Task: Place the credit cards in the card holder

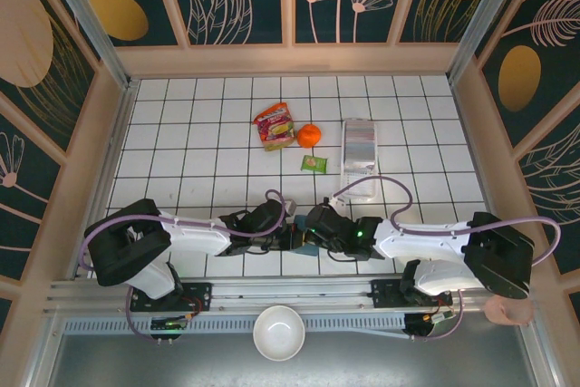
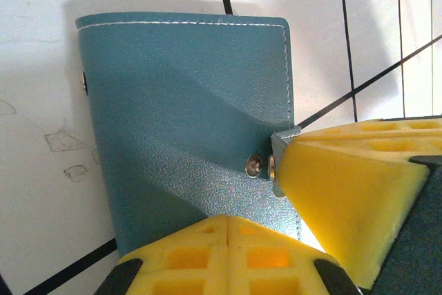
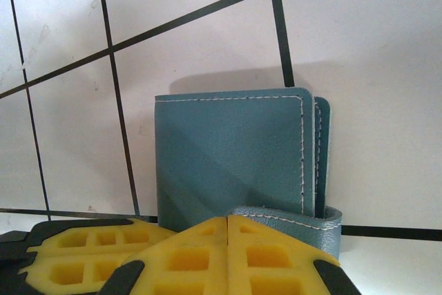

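**Item 1, card holder** [image 2: 186, 115]: teal, white stitching, folded closed, with a snap strap at one edge. You will find it on the white tiled counter [image 1: 181, 133], at the near edge, midway between the two arm bases.

**Item 2, left tool** [image 2: 228, 229]: your yellow pads are pressed together with no gap. They meet the holder's lower edge. Whether that edge is pinched between them cannot be told.

**Item 3, right tool** [image 3: 228, 229]: your pads are likewise closed flat against each other. The holder's strap curls just beside the tips, touching them. In the left wrist view, one of this tool's fingers [image 2: 345, 191] sits against the snap tab. A real grip on the strap cannot be confirmed.

**Item 4, other stock, mid-counter, well apart from the holder:**
- red snack packet [image 1: 275, 126]
- orange [image 1: 309, 135], just beside the packet
- small green packet [image 1: 314, 163]
- long clear tray [image 1: 360, 156]

**Item 5, white bowl** [image 1: 278, 333]: off the counter, in front of the arm rail.
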Motion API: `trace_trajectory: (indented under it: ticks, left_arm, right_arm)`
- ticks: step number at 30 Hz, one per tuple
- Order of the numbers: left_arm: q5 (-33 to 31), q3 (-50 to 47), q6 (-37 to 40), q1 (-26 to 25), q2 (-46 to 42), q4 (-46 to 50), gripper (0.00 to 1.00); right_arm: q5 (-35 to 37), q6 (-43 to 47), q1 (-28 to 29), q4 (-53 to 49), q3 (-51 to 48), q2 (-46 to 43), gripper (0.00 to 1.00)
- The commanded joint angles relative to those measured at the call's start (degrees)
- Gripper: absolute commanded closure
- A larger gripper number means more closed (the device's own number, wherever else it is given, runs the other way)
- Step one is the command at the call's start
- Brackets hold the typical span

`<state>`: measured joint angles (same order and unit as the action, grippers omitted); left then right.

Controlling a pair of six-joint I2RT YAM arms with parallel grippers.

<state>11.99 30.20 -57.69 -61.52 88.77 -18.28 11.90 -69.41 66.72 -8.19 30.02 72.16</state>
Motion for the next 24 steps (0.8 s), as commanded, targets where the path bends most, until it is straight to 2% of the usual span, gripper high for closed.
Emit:
trace_trajectory:
  ticks: [1,24]
  left_arm:
    - [-0.7,-1.6,-0.2,-0.3,1.0,3.7,1.00]
    - [-0.9,-1.8,-0.4,-0.3,0.6,3.6,1.00]
  right_arm:
    - [0.5,0.2,-0.4,1.6,-0.9,-0.2,1.00]
    - [-2.3,-2.9,-0.5,3.4,-3.8,6.4,1.00]
